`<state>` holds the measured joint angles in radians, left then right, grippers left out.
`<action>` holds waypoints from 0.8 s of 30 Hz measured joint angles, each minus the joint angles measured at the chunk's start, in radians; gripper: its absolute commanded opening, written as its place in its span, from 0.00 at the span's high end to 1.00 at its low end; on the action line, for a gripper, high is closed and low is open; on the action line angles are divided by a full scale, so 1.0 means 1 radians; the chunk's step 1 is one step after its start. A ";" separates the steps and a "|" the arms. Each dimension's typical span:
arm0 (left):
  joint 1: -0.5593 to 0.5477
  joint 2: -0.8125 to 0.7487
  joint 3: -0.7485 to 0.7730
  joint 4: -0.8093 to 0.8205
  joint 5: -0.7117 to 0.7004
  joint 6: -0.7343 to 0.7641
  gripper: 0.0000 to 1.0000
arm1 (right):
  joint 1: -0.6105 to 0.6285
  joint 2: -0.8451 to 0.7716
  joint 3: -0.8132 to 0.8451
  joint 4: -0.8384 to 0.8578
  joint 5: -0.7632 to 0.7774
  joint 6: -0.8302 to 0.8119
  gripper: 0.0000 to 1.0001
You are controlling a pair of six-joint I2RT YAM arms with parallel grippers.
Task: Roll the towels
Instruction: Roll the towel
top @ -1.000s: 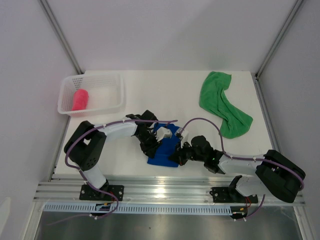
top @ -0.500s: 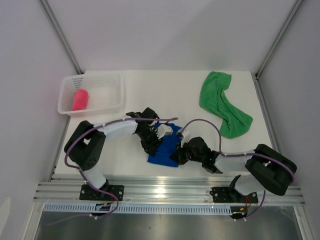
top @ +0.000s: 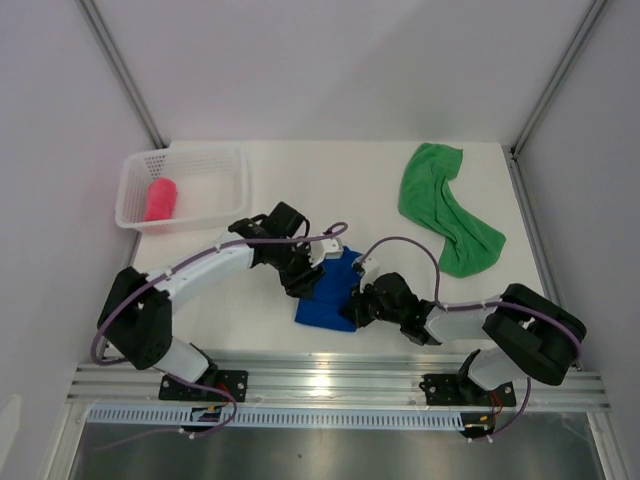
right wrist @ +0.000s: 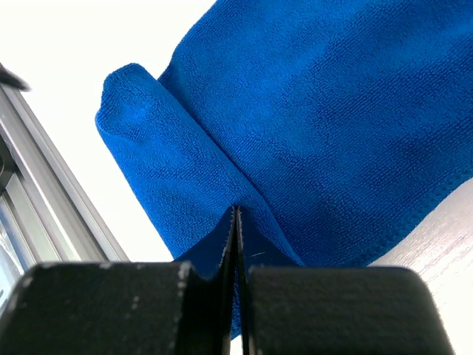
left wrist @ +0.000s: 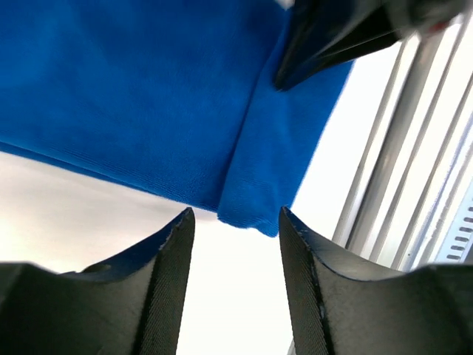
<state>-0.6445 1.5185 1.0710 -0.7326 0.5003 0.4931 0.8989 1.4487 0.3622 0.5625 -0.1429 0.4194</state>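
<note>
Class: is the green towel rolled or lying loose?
Loose: the green towel lies spread and rumpled on the table, with no roll formed.

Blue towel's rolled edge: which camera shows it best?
Right wrist view: the rolled edge of the blue towel sits close, rounded and sharp. The left wrist view shows it too, flatter. The top view shows it tiny and partly covered.

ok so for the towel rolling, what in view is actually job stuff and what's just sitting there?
Job:
- blue towel, between the arms
- green towel, spread out, far right
- pink towel, rolled

Just there:
- white mesh basket, far left, holding the pink towel
</note>
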 measured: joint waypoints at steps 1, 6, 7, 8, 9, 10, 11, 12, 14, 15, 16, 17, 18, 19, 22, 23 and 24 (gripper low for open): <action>0.000 -0.027 0.005 -0.004 0.008 0.010 0.45 | 0.000 0.002 0.003 -0.002 0.000 0.000 1.00; -0.026 -0.116 -0.002 -0.002 0.012 0.062 0.46 | -0.008 0.005 0.008 -0.005 -0.002 0.005 1.00; -0.045 -0.127 -0.018 0.007 0.002 0.076 0.46 | -0.010 0.006 0.009 -0.006 -0.003 0.007 1.00; -0.076 -0.135 -0.039 0.013 -0.018 0.093 0.46 | -0.013 0.006 0.010 -0.007 -0.004 0.007 1.00; -0.114 -0.141 -0.067 0.024 -0.034 0.111 0.46 | -0.014 0.006 0.011 -0.008 -0.004 0.008 1.00; -0.156 -0.148 -0.104 0.049 -0.059 0.130 0.46 | -0.017 0.006 0.012 -0.010 -0.004 0.008 1.00; -0.193 -0.150 -0.140 0.057 -0.083 0.148 0.46 | -0.019 0.006 0.013 -0.011 -0.004 0.008 1.00; -0.228 -0.148 -0.170 0.064 -0.107 0.167 0.46 | -0.021 0.006 0.013 -0.011 -0.004 0.008 1.00; -0.264 -0.140 -0.206 0.069 -0.150 0.202 0.45 | -0.022 0.007 0.013 -0.011 -0.005 0.007 1.00; -0.266 -0.136 -0.212 0.076 -0.168 0.215 0.45 | -0.022 0.007 0.014 -0.011 -0.005 0.007 1.00; -0.267 -0.130 -0.216 0.090 -0.190 0.230 0.45 | -0.023 0.008 0.014 -0.011 -0.006 0.007 1.00; -0.270 -0.123 -0.219 0.110 -0.213 0.243 0.45 | -0.023 0.008 0.014 -0.011 -0.006 0.007 1.00; -0.272 -0.117 -0.220 0.129 -0.232 0.252 0.45 | -0.023 0.008 0.014 -0.011 -0.006 0.007 1.00; -0.277 -0.111 -0.222 0.148 -0.249 0.261 0.45 | -0.023 0.008 0.014 -0.012 -0.007 0.007 1.00; -0.295 -0.092 -0.238 0.194 -0.282 0.277 0.45 | -0.023 0.008 0.014 -0.012 -0.008 0.007 1.00; -0.300 -0.084 -0.246 0.208 -0.292 0.279 0.45 | -0.023 0.008 0.014 -0.012 -0.008 0.006 1.00; -0.304 -0.076 -0.256 0.220 -0.300 0.280 0.45 | -0.023 0.008 0.014 -0.013 -0.008 0.006 1.00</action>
<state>-0.9485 1.4422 0.8146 -0.5129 0.2005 0.7731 0.8764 1.4563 0.3763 0.5499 -0.1505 0.4259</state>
